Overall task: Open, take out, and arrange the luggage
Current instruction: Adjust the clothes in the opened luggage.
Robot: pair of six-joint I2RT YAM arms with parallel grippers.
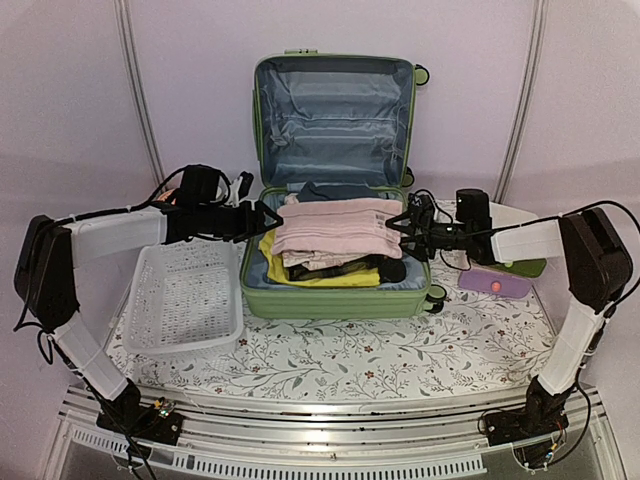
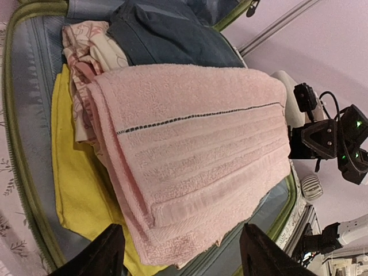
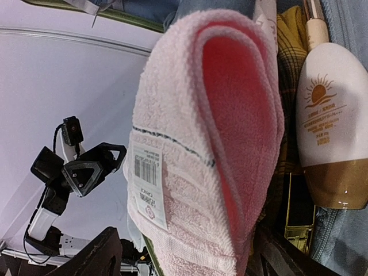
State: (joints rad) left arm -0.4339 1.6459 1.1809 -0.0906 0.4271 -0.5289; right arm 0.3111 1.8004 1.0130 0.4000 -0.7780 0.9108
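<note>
The table [image 1: 350,360], covered in a floral-print cloth, carries the luggage [image 1: 340,300] at its middle, toward the far edge. The light-green shell lies open, with its grey-blue lined lid [image 1: 335,110] standing upright at the back. A white perforated basket [image 1: 185,300] sits just beside the luggage, toward the table's left edge. A folded pink towel [image 1: 335,228] tops the packed pile, over a yellow garment [image 1: 320,277] and a dark blue garment [image 2: 167,37]. The left gripper [image 1: 262,218] is at the towel's left end and the right gripper [image 1: 400,228] is at its right end. Both have their jaws spread wide, clamping nothing. A purple box [image 1: 495,282] lies near the table's right edge. A white and brown bottle [image 3: 330,132] inside the luggage bears an orange sun emblem, its print too small to read. The towel's white label [image 3: 148,184] shows a barcode and unreadable small text.
</note>
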